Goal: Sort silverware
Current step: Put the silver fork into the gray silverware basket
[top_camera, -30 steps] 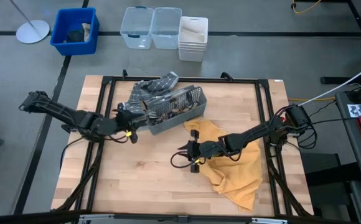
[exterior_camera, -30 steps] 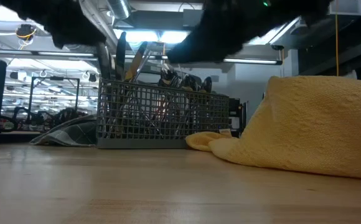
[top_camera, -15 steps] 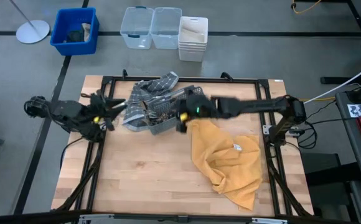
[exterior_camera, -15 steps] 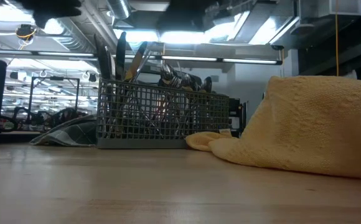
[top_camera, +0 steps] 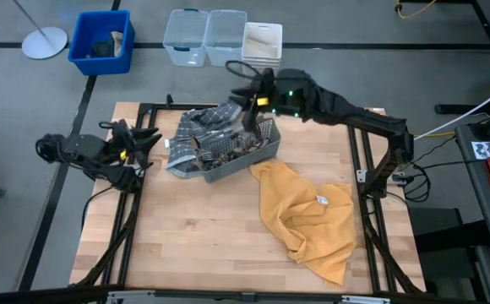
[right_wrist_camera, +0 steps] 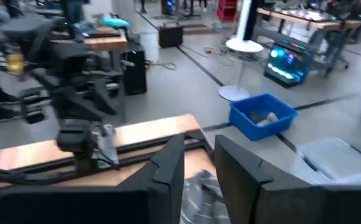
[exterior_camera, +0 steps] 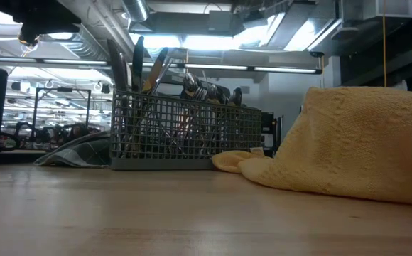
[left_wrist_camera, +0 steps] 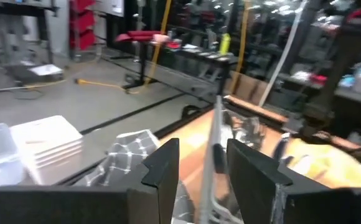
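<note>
The grey wire-mesh caddy point(top_camera: 232, 150) stands at the table's far middle with several pieces of silverware point(exterior_camera: 192, 89) upright in it. It rests partly on a grey checked cloth point(top_camera: 201, 122). My left gripper point(top_camera: 148, 139) is by the table's left edge, left of the caddy. It is part open and empty. My right gripper point(top_camera: 243, 84) is high over the caddy's far end. It is open and empty point(right_wrist_camera: 199, 140). My left gripper has nothing between its two fingers.
A yellow towel point(top_camera: 308, 211) lies crumpled on the table's right half. It rises as a hump in the low view point(exterior_camera: 355, 142). Beyond the far edge, on the floor, stand a blue bin point(top_camera: 101, 42), clear tubs point(top_camera: 204, 35) and a white container point(top_camera: 262, 51).
My right gripper has swung fast from over the yellow towel near the table's middle, past the caddy, up toward the far edge. My left gripper has drawn back from the caddy toward the table's left edge, taking nothing along.
</note>
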{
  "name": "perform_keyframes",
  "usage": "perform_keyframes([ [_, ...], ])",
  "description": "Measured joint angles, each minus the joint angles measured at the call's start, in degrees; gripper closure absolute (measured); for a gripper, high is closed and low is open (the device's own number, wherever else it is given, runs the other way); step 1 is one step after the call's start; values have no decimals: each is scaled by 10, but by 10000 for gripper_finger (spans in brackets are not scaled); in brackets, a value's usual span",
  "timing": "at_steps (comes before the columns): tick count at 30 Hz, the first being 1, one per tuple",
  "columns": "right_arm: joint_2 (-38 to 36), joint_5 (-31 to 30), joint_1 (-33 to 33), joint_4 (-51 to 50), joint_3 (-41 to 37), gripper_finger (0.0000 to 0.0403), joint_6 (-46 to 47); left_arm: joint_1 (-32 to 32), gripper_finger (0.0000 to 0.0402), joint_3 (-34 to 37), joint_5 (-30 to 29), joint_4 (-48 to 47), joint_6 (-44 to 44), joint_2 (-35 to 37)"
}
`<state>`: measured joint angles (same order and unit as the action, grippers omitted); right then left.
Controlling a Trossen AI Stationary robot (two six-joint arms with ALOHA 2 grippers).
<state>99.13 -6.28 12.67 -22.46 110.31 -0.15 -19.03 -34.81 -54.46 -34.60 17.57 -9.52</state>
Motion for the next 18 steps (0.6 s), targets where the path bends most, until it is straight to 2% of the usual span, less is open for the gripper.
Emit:
perform_keyframes([
  [4,0,27,43,-26,8,313,-1,3,276,0,-30,24,6,-39],
  [11,0,162,115,-42,8,313,-1,66,276,0,-34,109,-10,-126],
  [18,0,206,164,-79,8,313,-29,176,276,0,35,198,-8,-195],
])
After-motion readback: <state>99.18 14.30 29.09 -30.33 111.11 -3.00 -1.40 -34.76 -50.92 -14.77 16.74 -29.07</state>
